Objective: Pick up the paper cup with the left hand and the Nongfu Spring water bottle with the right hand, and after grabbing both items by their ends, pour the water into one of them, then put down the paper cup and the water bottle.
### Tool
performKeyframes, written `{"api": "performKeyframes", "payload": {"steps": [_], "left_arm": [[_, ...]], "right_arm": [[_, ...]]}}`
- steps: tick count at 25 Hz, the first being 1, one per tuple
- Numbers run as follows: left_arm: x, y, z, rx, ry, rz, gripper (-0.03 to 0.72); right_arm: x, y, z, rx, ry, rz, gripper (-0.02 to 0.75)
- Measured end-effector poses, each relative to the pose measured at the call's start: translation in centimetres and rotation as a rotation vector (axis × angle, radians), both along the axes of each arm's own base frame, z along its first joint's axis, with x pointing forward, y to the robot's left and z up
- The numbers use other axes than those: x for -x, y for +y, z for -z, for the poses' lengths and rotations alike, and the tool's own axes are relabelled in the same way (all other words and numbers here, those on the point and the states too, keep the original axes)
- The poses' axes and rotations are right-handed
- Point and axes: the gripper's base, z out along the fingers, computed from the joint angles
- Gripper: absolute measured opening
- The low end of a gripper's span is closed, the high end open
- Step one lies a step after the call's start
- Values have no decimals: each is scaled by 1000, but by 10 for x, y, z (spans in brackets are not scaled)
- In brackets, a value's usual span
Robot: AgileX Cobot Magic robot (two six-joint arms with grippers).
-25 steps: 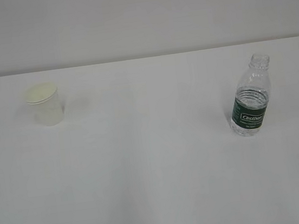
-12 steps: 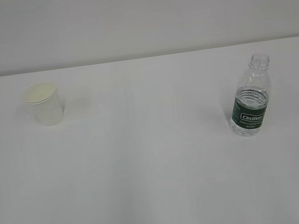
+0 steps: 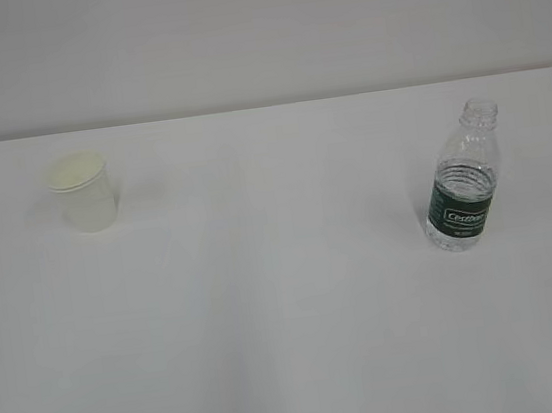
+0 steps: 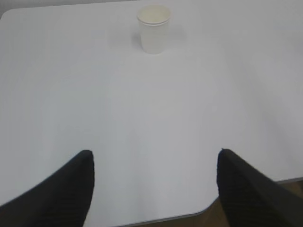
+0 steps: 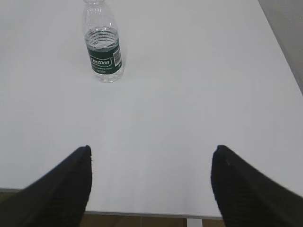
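Note:
The white paper cup (image 3: 83,194) stands upright at the table's left; the left wrist view has this cup (image 4: 154,28) far ahead at the top. The uncapped C'estbon water bottle (image 3: 464,190), with water up to its green label, stands upright at the right; the right wrist view has the bottle (image 5: 102,45) ahead and to the left. My left gripper (image 4: 155,156) hangs open over the near table edge, nothing between its jaws. My right gripper (image 5: 151,152) is open too, far back from the bottle. Neither arm appears in the exterior view.
The white table (image 3: 288,306) runs back to a pale wall. Its near edge (image 4: 165,218) shows under the left gripper, with brown floor beyond. The table's front edge (image 5: 142,214) lies beneath the right gripper as well.

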Motion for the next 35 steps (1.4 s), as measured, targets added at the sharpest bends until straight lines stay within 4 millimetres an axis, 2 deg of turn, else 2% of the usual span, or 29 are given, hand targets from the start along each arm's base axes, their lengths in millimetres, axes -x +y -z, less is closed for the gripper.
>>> {"api": "performKeyframes", "payload": {"steps": [15, 21, 31, 35], "left_arm": [[-4, -1, -3, 3, 21, 4, 576], [-24, -6, -5, 11, 129, 16, 576], [-57, -12, -15, 41, 134, 19, 576], [-67, -14, -16, 56, 142, 21, 575]], "right_arm": [[0, 3, -7, -35, -20, -25, 588], [-12, 6, -8, -36, 51, -31, 588], [-36, 14, -13, -68, 102, -60, 588], [-45, 16, -21, -70, 89, -64, 588]]}}
